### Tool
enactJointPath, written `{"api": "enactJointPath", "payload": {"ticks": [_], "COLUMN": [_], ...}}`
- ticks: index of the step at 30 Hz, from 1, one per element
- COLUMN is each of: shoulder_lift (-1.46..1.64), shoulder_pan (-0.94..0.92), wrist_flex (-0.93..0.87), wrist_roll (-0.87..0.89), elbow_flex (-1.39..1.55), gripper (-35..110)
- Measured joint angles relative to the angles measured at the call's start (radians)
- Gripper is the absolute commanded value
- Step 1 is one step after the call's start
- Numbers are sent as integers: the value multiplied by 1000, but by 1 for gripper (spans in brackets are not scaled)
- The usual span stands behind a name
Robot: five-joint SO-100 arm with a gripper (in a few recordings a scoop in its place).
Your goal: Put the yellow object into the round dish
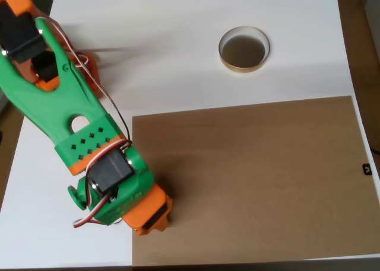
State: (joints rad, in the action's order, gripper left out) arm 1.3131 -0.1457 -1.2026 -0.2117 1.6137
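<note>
The round dish sits on the white table near the top, right of centre, with a pale gold rim and a dark inside that holds nothing. My green and orange arm reaches in from the top left. Its gripper points straight down over the left edge of the brown board, near the table's front. The wrist body and motor cover the fingers, so how the jaws stand cannot be made out. The yellow object is hidden in this view.
A large flat brown board covers the lower right of the white table. The arm's green link crosses the left side. The dish stands well apart from the gripper, up and to the right.
</note>
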Motion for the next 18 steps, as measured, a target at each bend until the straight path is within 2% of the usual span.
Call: {"api": "enactJointPath", "payload": {"ticks": [18], "shoulder_lift": [557], "shoulder_pan": [138], "wrist_flex": [-15], "wrist_roll": [-67], "elbow_flex": [295], "gripper": [0]}}
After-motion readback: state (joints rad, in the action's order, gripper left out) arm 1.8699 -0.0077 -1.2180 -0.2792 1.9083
